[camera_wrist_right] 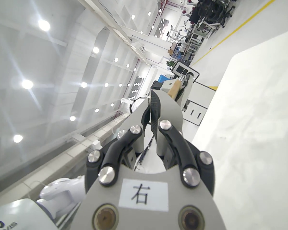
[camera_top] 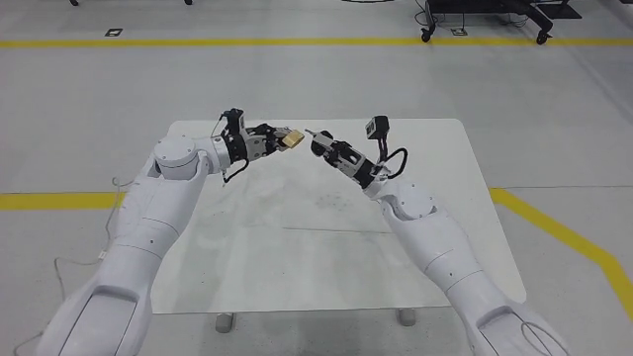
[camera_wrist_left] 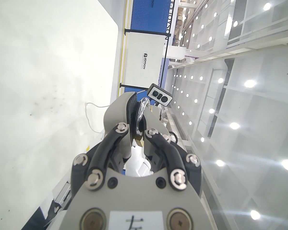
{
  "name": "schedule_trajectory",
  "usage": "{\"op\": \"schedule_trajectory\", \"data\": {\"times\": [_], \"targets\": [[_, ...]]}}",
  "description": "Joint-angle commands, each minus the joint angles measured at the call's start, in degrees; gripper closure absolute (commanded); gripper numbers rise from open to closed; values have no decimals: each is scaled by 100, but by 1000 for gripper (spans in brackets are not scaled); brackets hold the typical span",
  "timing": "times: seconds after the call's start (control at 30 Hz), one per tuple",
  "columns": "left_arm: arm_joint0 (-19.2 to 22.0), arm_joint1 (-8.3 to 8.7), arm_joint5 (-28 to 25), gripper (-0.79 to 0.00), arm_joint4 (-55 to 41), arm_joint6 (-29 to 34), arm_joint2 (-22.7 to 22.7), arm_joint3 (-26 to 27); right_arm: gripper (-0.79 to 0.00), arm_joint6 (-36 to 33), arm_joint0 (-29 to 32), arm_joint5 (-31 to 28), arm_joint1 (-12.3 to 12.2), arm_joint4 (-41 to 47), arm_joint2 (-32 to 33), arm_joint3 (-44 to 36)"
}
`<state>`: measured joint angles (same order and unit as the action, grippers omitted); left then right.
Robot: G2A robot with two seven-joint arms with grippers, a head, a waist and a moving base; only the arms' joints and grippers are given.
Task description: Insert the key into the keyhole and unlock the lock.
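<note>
The left tool [camera_top: 278, 138] [camera_wrist_left: 139, 107] is clamped on the brass lock [camera_top: 294, 138] [camera_wrist_left: 142, 111], its fingers pinching the metal shackle; the lock hangs in the air over the far half of the white desk [camera_top: 297, 247], near the middle of the far edge; the right tool [camera_top: 326, 144] [camera_wrist_right: 159, 96] faces it, fingers pressed together on the thin key [camera_top: 314, 134]; the key's tip sits just beside the lock, and contact cannot be told.

White round-cornered table [camera_top: 297, 257], faintly scuffed top
</note>
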<state>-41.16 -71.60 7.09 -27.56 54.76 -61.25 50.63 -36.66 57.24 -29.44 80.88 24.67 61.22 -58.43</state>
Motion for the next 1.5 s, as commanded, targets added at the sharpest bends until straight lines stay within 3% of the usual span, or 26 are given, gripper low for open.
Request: {"op": "schedule_trajectory", "data": {"times": [0.0,0.13,0.27,1.47], "targets": [[-8,-4,34,0,-13,-55,-4,14,0,-116,130,490,-35,131,73,-254],[-11,-14,-7,0,55,-144,26,46,0,-266,296,1441,-71,320,103,-543],[-31,-21,-79,0,145,-223,54,81,0,-167,376,1806,-78,504,167,-679],[-158,7,-40,0,585,-357,56,366,0,93,277,2005,-2,463,61,-429]]}}
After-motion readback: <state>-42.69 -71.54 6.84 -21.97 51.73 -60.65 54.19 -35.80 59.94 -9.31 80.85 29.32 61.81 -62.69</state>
